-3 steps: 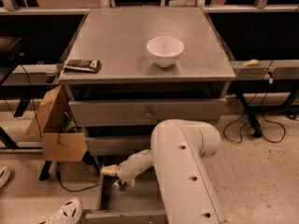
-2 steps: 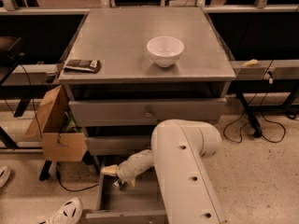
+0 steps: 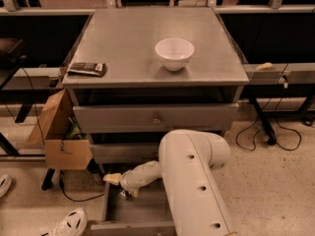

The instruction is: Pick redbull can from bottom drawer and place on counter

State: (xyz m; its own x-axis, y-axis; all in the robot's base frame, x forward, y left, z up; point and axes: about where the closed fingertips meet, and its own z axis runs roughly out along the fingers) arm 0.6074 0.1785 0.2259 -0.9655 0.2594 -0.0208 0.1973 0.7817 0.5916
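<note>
The bottom drawer [image 3: 112, 214] is pulled out toward me, its grey tray open below the two upper drawers. My white arm reaches down across it from the lower right. My gripper [image 3: 121, 186] sits low inside the drawer's back left part, just under the middle drawer's front. The redbull can is mostly hidden; the gripper and forearm cover most of that part of the drawer. The counter [image 3: 133, 38] is the grey cabinet top above.
A white bowl [image 3: 174, 53] stands on the counter right of centre, and a flat dark packet [image 3: 87, 69] lies at its front left corner. A cardboard box [image 3: 58, 137] leans left of the cabinet. A shoe [image 3: 69, 224] and cables [image 3: 266, 134] lie on the floor.
</note>
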